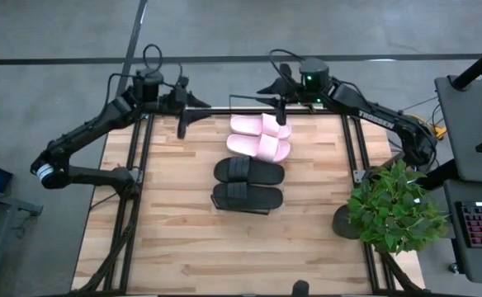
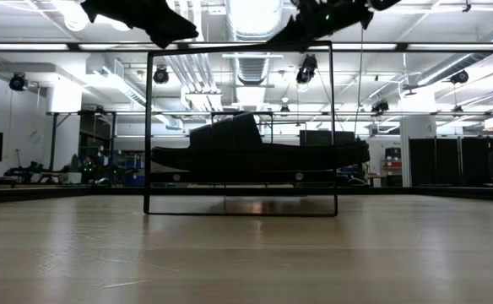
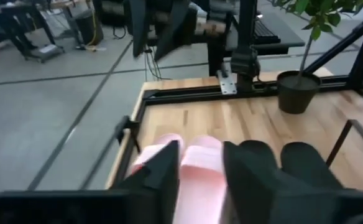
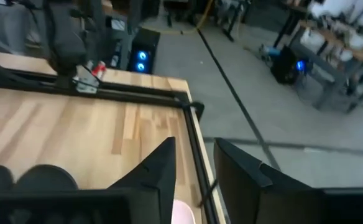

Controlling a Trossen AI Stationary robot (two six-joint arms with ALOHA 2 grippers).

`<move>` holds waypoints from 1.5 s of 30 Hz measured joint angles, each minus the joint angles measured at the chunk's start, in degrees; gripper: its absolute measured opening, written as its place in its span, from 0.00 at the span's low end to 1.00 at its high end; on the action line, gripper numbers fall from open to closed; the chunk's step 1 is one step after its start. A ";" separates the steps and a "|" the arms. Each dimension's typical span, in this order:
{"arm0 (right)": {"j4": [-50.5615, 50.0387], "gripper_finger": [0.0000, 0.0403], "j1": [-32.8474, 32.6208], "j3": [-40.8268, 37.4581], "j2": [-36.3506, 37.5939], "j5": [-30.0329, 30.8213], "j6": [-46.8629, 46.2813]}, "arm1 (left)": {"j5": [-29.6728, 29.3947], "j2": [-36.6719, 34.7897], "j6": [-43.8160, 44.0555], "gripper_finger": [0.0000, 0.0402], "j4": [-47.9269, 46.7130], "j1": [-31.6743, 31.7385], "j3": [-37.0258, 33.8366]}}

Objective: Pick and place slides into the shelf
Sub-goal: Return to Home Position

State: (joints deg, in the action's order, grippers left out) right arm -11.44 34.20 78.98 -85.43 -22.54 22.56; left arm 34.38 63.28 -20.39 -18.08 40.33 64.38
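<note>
Two pale pink slides (image 1: 260, 136) and two black slides (image 1: 248, 184), each with a broad strap, lie side by side in a row down the middle of the table (image 1: 183, 239). Seen from the low camera, they sit raised inside the thin black wire frame of the shelf (image 2: 148, 127). The left gripper (image 1: 182, 125) and the right gripper (image 1: 281, 114) hang by the table's edge on either side of the pink pair, each with its jaws apart.

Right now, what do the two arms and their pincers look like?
Both are black with chunky joints, black cables looping at the wrists. The right arm carries white TROSSEN lettering and a green light near its wrist; the left arm shows a pale band at one joint. The left pincer and right pincer each have two dark wedge-shaped fingers.
</note>
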 joint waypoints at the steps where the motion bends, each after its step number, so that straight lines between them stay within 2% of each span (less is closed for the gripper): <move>1: -0.14 0.24 -0.22 -0.11 0.61 -0.04 0.41 | -1.48 -0.41 1.39 0.24 1.15 -1.38 -0.99; 6: -1.28 0.20 -0.30 -1.30 1.86 0.12 1.67 | -9.90 -5.93 4.13 0.03 10.47 -10.43 -9.79; 11: -2.09 0.17 -0.07 -1.63 2.08 0.46 2.99 | -20.26 -13.44 7.08 0.02 20.97 -21.73 -19.79; 16: -2.09 0.16 0.08 -2.18 2.09 0.73 3.60 | -39.42 -22.07 9.35 0.00 23.00 -32.17 -29.39; 17: -2.08 0.16 0.08 -2.24 2.10 0.72 4.13 | -41.81 -23.45 9.89 0.00 24.31 -34.15 -31.56; 20: -1.92 0.16 0.05 -2.30 2.08 1.74 5.87 | -44.25 -26.80 11.59 0.00 28.79 -39.37 -36.63; 24: -1.05 0.16 0.06 -2.30 2.10 4.41 6.01 | -50.38 -28.74 12.37 0.00 31.84 -45.93 -39.48; 30: -1.48 0.16 0.05 -2.47 2.08 4.64 5.94 | -61.26 -30.83 7.41 0.00 25.35 -53.57 -40.10; 33: -1.57 0.16 0.03 -3.01 2.06 4.61 5.06 | -62.63 -35.09 6.28 0.00 21.08 -54.11 -40.22; 35: -1.60 0.16 0.03 -3.60 2.06 4.61 4.50 | -62.38 -40.46 6.54 0.00 17.79 -54.11 -40.45; 39: -1.69 0.16 0.04 -4.81 1.93 4.61 4.65 | -57.98 -49.96 8.26 0.00 11.32 -54.11 -40.80; 41: -1.64 0.16 0.03 -5.26 1.90 4.61 4.89 | -57.55 -53.56 7.70 0.00 11.15 -54.09 -40.96; 45: -1.62 0.16 0.06 -5.94 1.73 4.61 5.34 | -56.89 -60.29 8.26 0.00 3.90 -54.10 -41.28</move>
State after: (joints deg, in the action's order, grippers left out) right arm -13.06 34.26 73.04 -83.70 -17.93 27.90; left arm -22.51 2.99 -12.13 -14.18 -13.77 23.09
